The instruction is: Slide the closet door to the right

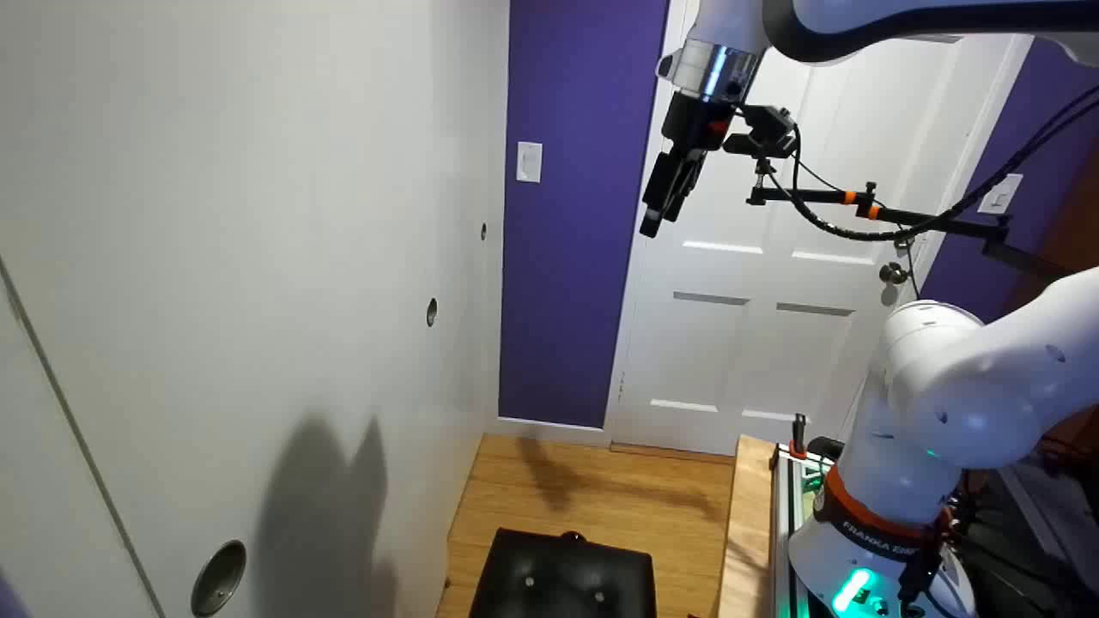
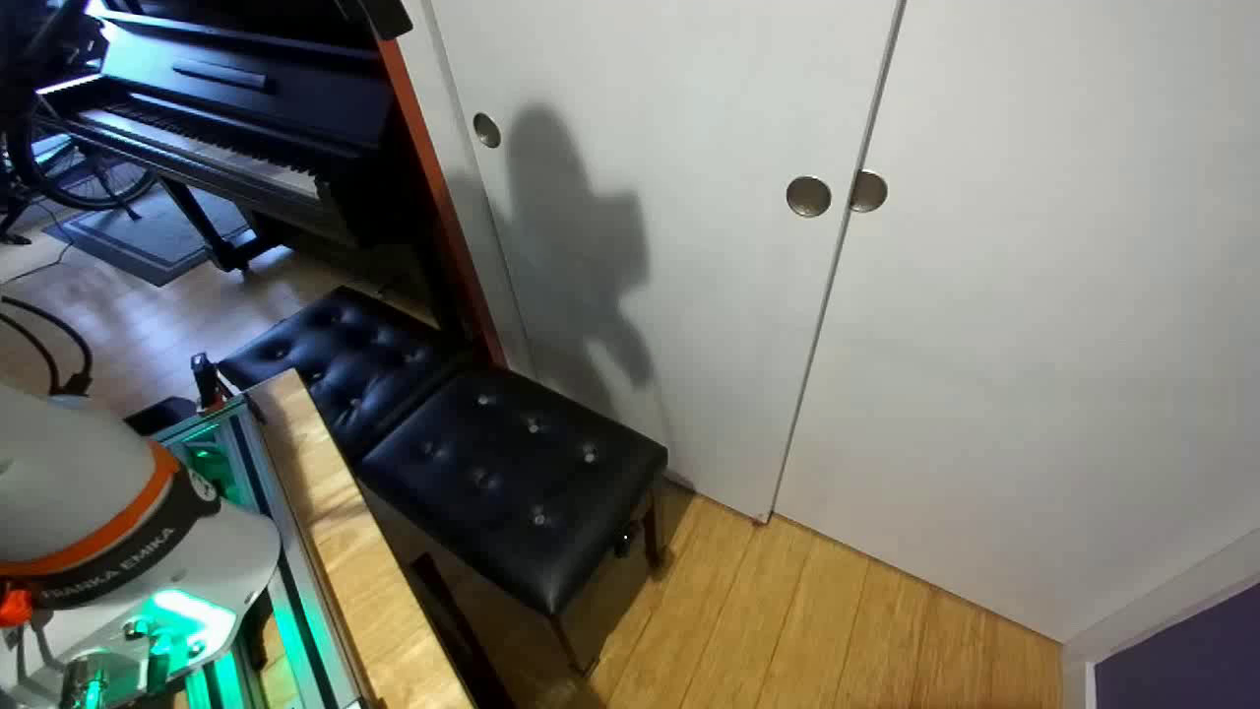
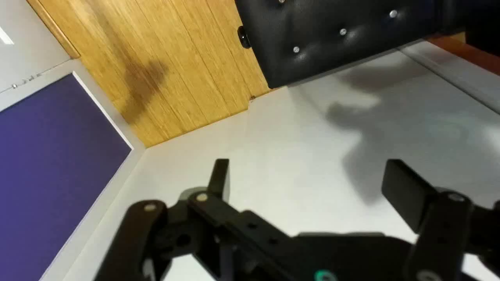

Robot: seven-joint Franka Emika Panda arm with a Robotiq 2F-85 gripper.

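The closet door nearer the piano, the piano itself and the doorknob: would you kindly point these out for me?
Closet door (image 2: 694, 251): in an exterior view, on its plain white face.
Piano (image 2: 276, 105): in an exterior view, on its dark front panel.
Doorknob (image 1: 893, 273): in an exterior view, on its round end.

2 closet doors (image 2: 984, 325) bear 3 round pulls (image 2: 808, 197); a bench (image 2: 512, 473) stands nearby.

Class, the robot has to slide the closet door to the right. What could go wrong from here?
The open pincer could slip: the closet door is flat and its round finger pulls look shallow.
It might catch the neighbouring panel, whose own pull sits close to one of these.
A low approach could bump the black bench close in front of the door.
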